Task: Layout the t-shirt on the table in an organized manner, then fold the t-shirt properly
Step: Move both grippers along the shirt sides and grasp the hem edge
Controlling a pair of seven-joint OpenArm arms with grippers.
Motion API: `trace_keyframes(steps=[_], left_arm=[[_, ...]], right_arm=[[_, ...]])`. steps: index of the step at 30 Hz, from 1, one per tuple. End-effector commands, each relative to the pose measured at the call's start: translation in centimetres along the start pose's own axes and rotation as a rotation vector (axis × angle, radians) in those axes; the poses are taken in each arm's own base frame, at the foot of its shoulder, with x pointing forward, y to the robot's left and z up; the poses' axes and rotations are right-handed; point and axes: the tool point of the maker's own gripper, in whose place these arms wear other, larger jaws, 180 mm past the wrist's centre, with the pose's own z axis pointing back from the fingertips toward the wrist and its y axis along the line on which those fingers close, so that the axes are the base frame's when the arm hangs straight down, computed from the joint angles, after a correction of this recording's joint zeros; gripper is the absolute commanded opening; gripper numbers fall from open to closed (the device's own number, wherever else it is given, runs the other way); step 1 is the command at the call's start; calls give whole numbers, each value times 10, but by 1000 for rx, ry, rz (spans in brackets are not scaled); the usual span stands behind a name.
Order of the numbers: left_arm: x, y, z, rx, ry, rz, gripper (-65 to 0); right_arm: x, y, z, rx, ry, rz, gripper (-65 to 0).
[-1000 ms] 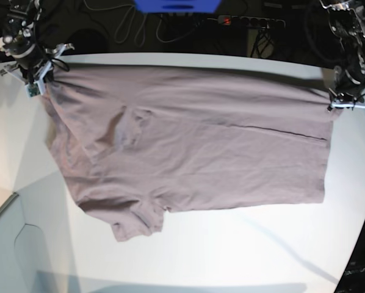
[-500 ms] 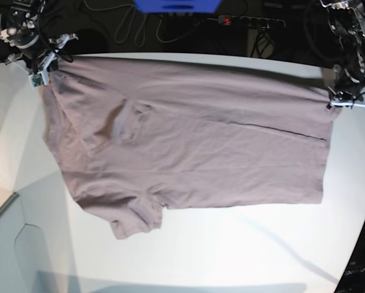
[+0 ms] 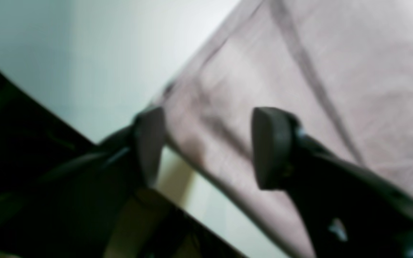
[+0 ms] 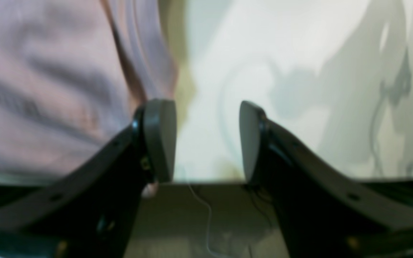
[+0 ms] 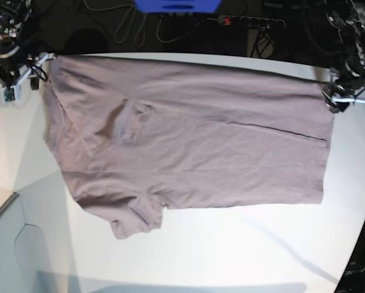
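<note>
t-shirt point(image 5: 188, 140) spread flat, table point(image 5: 231, 250) edge near

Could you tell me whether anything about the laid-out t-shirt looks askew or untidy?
Yes. The t-shirt is spread on the table, but one sleeve lies folded onto the chest, and a long crease runs towards the hem.

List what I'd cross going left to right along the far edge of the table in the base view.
Right pincer → t-shirt → left pincer, all over the white table.
</note>
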Motion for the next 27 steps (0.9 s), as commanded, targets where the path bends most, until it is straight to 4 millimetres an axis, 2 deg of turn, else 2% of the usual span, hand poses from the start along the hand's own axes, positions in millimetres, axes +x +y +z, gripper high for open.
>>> trace_keyframes(steps=[1,4,6,10,12,14,18,21,24,27], left_arm=[[17,-7,6,-18,-57,-13,-231],[37,-18,11,-41,-124,-2,-194],[55,-29,9,-63,-163,14,-192],[84,-55,5,-116,-228,36,-189],[97,-66,2,-138,-256,51,-188],[108,-77,-5,-161,-266,76,-188],[118,-89,-22,-185,-253,122,-188],[120,-94,-35,-193,-232,151,-187],[125,-102,-44,-202,-211,115,-187],[130,-111,-54,-208,-211,76,-187]], right_arm=[[16,-4,0,-9,-48,2,-359],[51,-9,-10,-22,-127,-12,-359],[84,-5,-19,-12,-196,-10,-359],[143,12,-44,57,-297,10,-358],[165,23,-62,107,-313,12,-358],[188,24,-84,144,-321,-4,-355],[199,23,-131,214,-238,-53,-300],[208,21,-156,271,-213,-121,-283],[217,24,-170,320,-253,-193,-282],[216,28,-177,351,-293,-252,-281]])
